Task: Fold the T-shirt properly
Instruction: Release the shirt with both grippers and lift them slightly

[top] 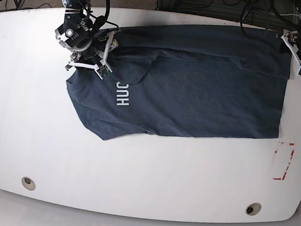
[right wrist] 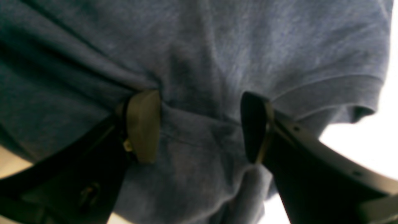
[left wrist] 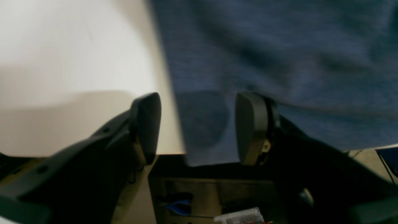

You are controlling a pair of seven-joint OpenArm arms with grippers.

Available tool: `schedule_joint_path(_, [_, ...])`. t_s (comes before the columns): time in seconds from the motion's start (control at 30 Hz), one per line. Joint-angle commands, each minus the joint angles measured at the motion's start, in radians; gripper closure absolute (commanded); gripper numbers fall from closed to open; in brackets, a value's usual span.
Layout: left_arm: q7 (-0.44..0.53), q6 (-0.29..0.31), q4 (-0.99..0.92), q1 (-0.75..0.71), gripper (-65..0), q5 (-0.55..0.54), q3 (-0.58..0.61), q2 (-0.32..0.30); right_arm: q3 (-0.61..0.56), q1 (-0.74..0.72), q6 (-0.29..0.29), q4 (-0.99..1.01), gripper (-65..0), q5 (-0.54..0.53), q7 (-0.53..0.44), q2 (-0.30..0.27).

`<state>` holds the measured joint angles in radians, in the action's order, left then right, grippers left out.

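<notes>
The dark navy T-shirt (top: 193, 90) lies spread flat on the white table (top: 146, 169), with white letters (top: 123, 94) showing near its left end. My right gripper (top: 106, 56) hovers over the shirt's upper left part by the sleeve. In the right wrist view this gripper (right wrist: 199, 127) is open, its pads (right wrist: 143, 126) straddling bunched cloth (right wrist: 199, 46) beside the sleeve hem (right wrist: 335, 90). My left gripper (top: 296, 55) is at the shirt's far right corner. Close up, the left gripper (left wrist: 199, 127) is open, with the shirt's edge (left wrist: 202, 124) between its fingers (left wrist: 252, 127) at the table's edge.
A red-and-white marking (top: 283, 161) lies on the table right of the shirt's near corner. Two round holes (top: 28, 183) (top: 253, 208) sit near the front edge. Cables (top: 250, 11) run beyond the far edge. Below the table edge a shelf holds blue items (left wrist: 178, 207).
</notes>
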<state>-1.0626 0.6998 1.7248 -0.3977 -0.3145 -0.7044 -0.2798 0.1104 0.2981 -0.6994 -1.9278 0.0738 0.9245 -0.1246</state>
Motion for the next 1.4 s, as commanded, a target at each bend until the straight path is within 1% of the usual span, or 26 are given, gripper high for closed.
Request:
schedule_joint_path(0.0, [0.006,-0.002,0.045,0.004,-35.1,-0.005,-0.008,-0.02,0.001,-0.01,0.002,-0.057,-38.5,-0.009,-0.005,0.003])
schedule_joint_path(0.13, [0.006,-0.002,0.07,0.004,-35.1,-0.005,-0.004,-0.02,0.001,-0.012,0.002,-0.095,-38.5,-0.012,0.048,0.003])
schedule_joint_path(0.3, [0.006,-0.002,0.079,0.004,-35.1,-0.007,-0.001,-0.019,0.001,-0.02,0.002,-0.108,-38.5,-0.012,0.049,0.003])
schedule_joint_path(0.4, [0.006,-0.002,0.091,0.013,-35.1,-0.007,-0.004,-0.019,0.025,-0.04,0.002,-0.104,-38.5,-0.012,0.046,0.004])
schedule_joint_path(0.5, [0.006,-0.002,0.114,0.041,-35.1,-0.007,-0.008,-0.019,0.059,-0.086,0.002,-0.1,-38.5,-0.012,0.046,0.027])
schedule_joint_path(0.6, [0.002,-0.002,0.128,0.066,-35.1,-0.007,-0.008,-0.019,0.127,-0.155,0.002,-0.069,-38.5,-0.012,0.046,0.053])
schedule_joint_path(0.73, [-0.026,-0.002,0.142,0.113,-35.1,-0.008,-0.01,-0.019,0.179,-0.242,0.002,-0.006,-38.5,-0.007,0.046,0.059])
schedule_joint_path(0.87, [-0.083,-0.002,0.149,0.185,-35.1,-0.008,-0.039,-0.019,0.223,-0.366,0.002,0.13,-38.5,-0.01,0.041,0.053])
schedule_joint_path(1.0, [-0.124,-0.002,0.148,0.271,-35.1,-0.002,-0.068,-0.019,0.272,-0.469,0.002,0.279,-38.5,-0.009,-0.011,0.053])
schedule_joint_path(1.1, [-0.144,-0.002,0.148,0.306,-35.1,-0.002,-0.077,-0.019,0.302,-0.529,0.002,0.391,-38.5,-0.002,-0.052,0.052])
schedule_joint_path(1.2, [-0.15,-0.002,0.148,0.329,-35.1,-0.002,-0.077,-0.022,0.326,-0.583,0.002,0.503,-38.5,-0.012,-0.097,0.021])
schedule_joint_path(1.33, [-0.15,-0.002,0.148,0.34,-35.1,-0.002,-0.077,-0.026,0.331,-0.623,0.002,0.614,-38.5,-0.012,-0.158,0.004])
schedule_joint_path(1.37, [-0.15,-0.002,0.148,0.34,-35.1,-0.002,-0.077,-0.026,0.331,-0.633,0.002,0.661,-38.5,-0.012,-0.19,0.001])
